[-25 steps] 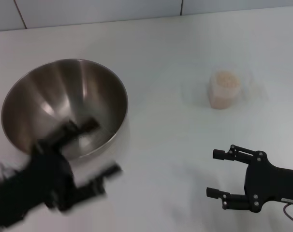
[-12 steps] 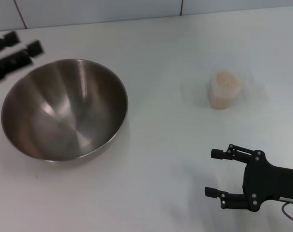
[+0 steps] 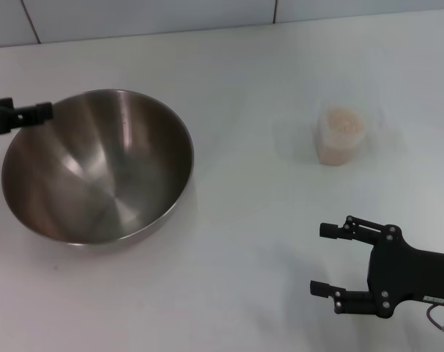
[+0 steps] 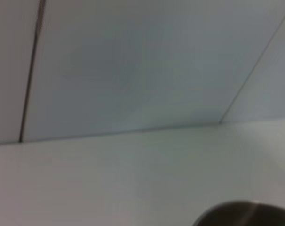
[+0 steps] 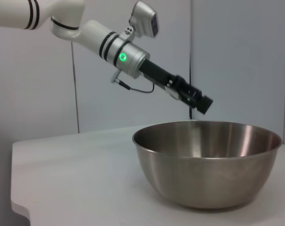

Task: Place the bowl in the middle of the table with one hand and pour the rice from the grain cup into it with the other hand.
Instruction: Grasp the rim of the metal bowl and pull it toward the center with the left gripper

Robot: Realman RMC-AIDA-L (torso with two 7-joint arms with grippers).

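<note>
The steel bowl stands upright on the left part of the white table. It also shows in the right wrist view, and its rim shows in the left wrist view. My left gripper is at the bowl's far left rim, just above it, and shows in the right wrist view. The clear grain cup holds rice and stands upright at the right. My right gripper is open and empty, well in front of the cup.
A tiled wall runs along the table's far edge. The table's edge and corner show in the right wrist view. Bare tabletop lies between the bowl and the cup.
My left gripper swung from in front of the bowl to behind its left side, then came down to the rim. The bowl, the cup and my right gripper have stayed almost still.
</note>
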